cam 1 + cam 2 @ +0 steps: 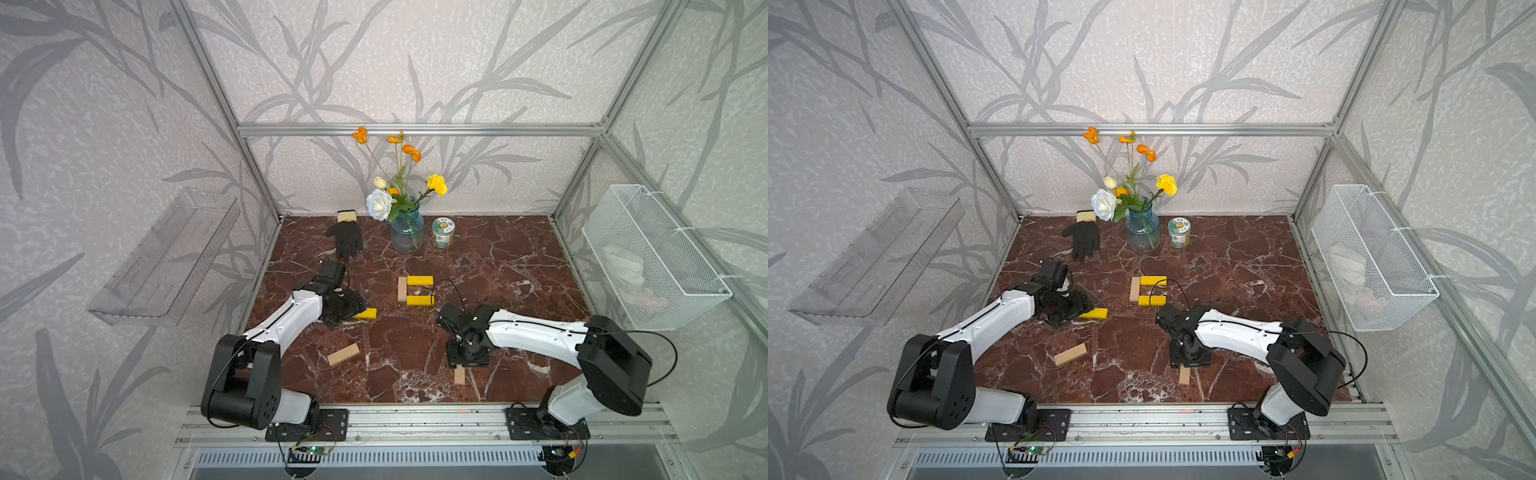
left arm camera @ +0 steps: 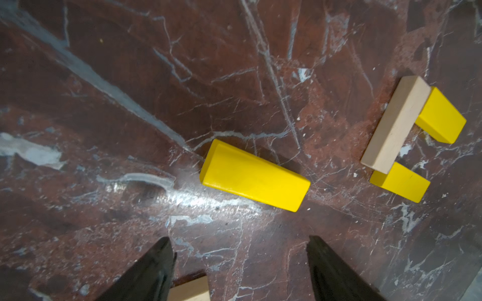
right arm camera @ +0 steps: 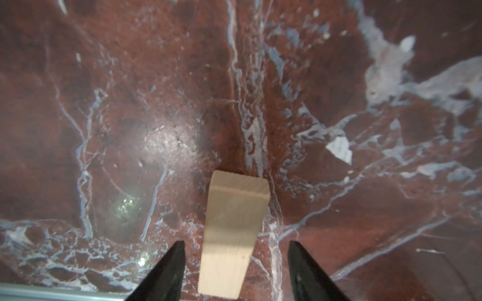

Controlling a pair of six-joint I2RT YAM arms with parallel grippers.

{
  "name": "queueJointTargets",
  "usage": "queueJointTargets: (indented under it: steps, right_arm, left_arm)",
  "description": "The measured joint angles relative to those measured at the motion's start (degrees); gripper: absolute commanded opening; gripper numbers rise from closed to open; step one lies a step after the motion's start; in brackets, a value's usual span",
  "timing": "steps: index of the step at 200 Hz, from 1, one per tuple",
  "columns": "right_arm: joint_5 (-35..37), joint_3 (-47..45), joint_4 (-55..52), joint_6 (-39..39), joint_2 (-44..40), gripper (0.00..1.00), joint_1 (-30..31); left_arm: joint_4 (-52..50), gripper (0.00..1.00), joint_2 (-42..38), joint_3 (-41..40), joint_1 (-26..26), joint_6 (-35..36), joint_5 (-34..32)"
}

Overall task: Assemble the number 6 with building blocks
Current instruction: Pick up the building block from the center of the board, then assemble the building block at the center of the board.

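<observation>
Three building blocks lie joined mid-table as part of the number 6: a tan bar [image 1: 402,288] with two yellow bars [image 1: 419,281] [image 1: 420,300] pointing right from it. The left wrist view shows the same tan bar [image 2: 396,125]. A loose yellow block [image 1: 365,313] [image 2: 254,174] lies just ahead of my left gripper [image 1: 347,318] [image 2: 240,238], which is open and empty. Another tan block [image 1: 343,354] lies loose nearer the front. My right gripper [image 1: 467,359] [image 3: 236,242] points down, its open jaws straddling a third tan block [image 1: 459,375] [image 3: 234,234] with a gap on each side.
At the back stand a blue glass vase [image 1: 407,232] with flowers, a small jar [image 1: 443,232] and a black glove [image 1: 347,241]. A wire basket [image 1: 652,257] hangs on the right wall, a clear shelf [image 1: 166,257] on the left. The metal rail [image 1: 415,415] borders the front edge.
</observation>
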Motion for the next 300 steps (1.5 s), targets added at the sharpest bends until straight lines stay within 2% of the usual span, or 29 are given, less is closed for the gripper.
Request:
queueJointTargets:
  steps: [25, 46, 62, 96, 129, 153, 245, 300]
  right_arm:
    - [-0.1, 1.0, -0.3, 1.9, 2.8, 0.51, 0.8]
    - [-0.4, 1.4, -0.4, 3.1, 3.5, 0.30, 1.2]
    - [-0.4, 2.2, -0.8, 4.1, 3.6, 0.23, 1.3]
    - [0.7, 8.8, -3.0, 2.6, 6.4, 0.23, 1.3]
    - [2.3, 21.7, -5.0, -1.4, 14.3, 0.21, 0.9]
    - [2.6, 26.9, -5.4, -3.8, 18.6, 0.19, 0.3]
    - [1.6, 33.7, -7.3, -8.8, 24.3, 0.17, -7.3]
    - [0.7, 36.5, -7.2, -9.5, 27.5, 0.15, -8.0]
  left_arm:
    - [0.4, 0.82, -0.3, -2.0, 0.0, -0.2, 0.5]
    - [0.8, 0.82, -0.7, -3.0, 0.0, -0.2, 0.7]
    - [1.2, 0.82, -0.8, -3.5, 0.0, -0.1, 0.8]
    - [1.9, 0.82, -0.8, -3.9, 0.1, 0.2, 1.1]
    - [2.6, 0.82, -0.8, -3.9, 0.2, 0.3, 1.6]
    - [2.8, 0.82, -0.7, -3.9, 0.4, 0.3, 1.6]
    - [2.8, 0.82, -0.8, -4.2, 0.7, 0.5, 1.6]
    - [2.8, 0.82, -0.8, -4.2, 1.0, 0.9, 1.6]
